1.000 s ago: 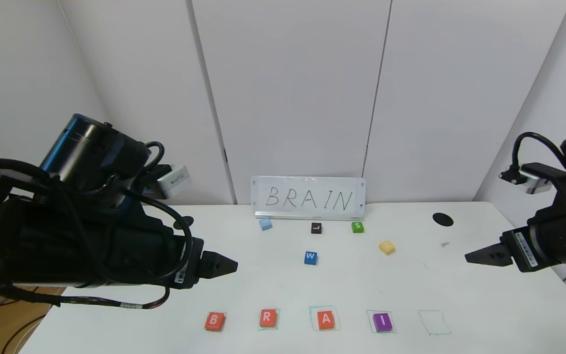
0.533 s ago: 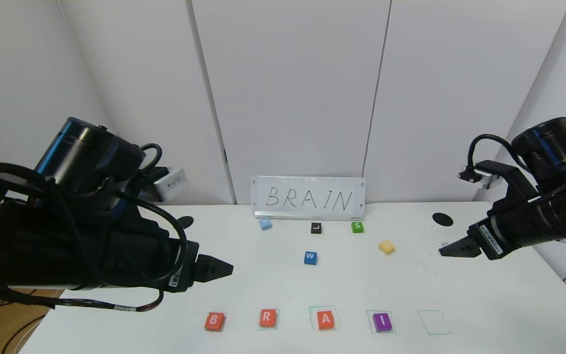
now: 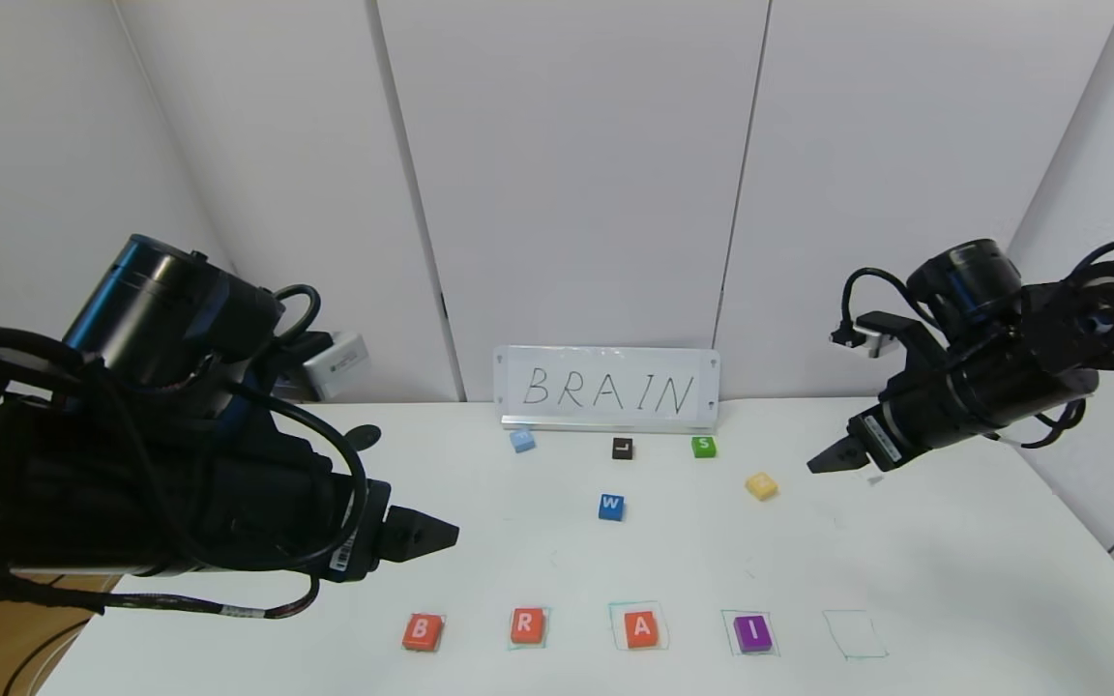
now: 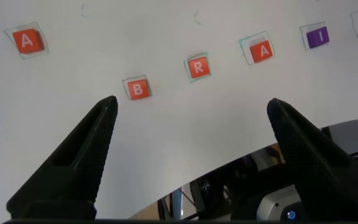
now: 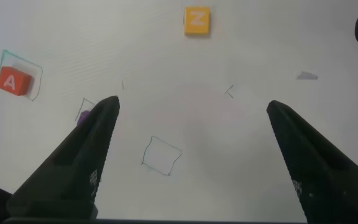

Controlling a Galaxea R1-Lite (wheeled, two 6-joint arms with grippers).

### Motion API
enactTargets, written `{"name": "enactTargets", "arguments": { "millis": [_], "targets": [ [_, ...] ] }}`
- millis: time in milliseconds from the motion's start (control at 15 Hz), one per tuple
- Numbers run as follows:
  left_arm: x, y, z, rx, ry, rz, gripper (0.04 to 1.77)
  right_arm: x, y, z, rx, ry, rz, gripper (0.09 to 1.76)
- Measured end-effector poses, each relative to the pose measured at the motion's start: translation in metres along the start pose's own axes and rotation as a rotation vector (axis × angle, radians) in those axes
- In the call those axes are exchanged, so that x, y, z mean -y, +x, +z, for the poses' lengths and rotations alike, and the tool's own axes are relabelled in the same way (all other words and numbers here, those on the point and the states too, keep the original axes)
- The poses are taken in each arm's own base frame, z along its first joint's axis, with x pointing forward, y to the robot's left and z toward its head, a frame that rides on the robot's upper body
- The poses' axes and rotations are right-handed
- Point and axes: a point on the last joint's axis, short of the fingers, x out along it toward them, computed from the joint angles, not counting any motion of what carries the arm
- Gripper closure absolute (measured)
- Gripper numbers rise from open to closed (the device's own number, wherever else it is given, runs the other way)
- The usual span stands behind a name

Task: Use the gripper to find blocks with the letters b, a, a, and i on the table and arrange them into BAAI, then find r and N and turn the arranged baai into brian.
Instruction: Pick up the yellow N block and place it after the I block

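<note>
Near the front edge of the table (image 3: 944, 570) lies a row of blocks: orange B (image 3: 423, 632), orange-red r (image 3: 527, 625), orange A (image 3: 641, 628) and purple I (image 3: 752, 633). A drawn square (image 3: 853, 634) to the right of I holds nothing. The left wrist view shows a second orange A (image 4: 28, 42) lying apart, beyond B (image 4: 137, 89). The pale yellow N (image 3: 761, 485) lies farther back on the right. My right gripper (image 3: 828, 456) hovers open just right of N (image 5: 196, 20). My left gripper (image 3: 436, 532) hangs open above the table, behind B.
A sign reading BRAIN (image 3: 607, 389) stands at the back. In front of it lie a light blue block (image 3: 522, 440), a black L block (image 3: 623, 448), a green S block (image 3: 704, 446) and a blue W block (image 3: 612, 507). A black spot (image 3: 362, 437) marks the table's left side.
My right arm has swung in from the right edge, back and leftward, until its open gripper is close to the yellow N. The left arm has barely shifted.
</note>
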Motion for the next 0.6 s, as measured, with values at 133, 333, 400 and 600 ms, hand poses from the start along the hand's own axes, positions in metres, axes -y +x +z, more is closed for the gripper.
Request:
{"name": "enactTargets", "arguments": {
  "millis": [133, 333, 400, 600],
  "targets": [
    [0.000, 0.000, 0.000, 0.001, 0.001, -0.002, 0.10, 0.004, 0.017, 0.006, -0.012, 0.001, 0.004, 0.14],
    [0.001, 0.002, 0.000, -0.004, 0.006, -0.002, 0.10, 0.009, 0.041, 0.016, -0.023, 0.002, 0.000, 0.14],
    [0.001, 0.003, 0.000, -0.006, 0.007, -0.001, 0.10, 0.010, 0.049, 0.019, -0.025, 0.000, -0.001, 0.14],
    [0.001, 0.007, -0.001, -0.003, 0.011, -0.003, 0.09, 0.010, 0.069, 0.026, -0.027, -0.014, 0.006, 0.14]
  ]
}}
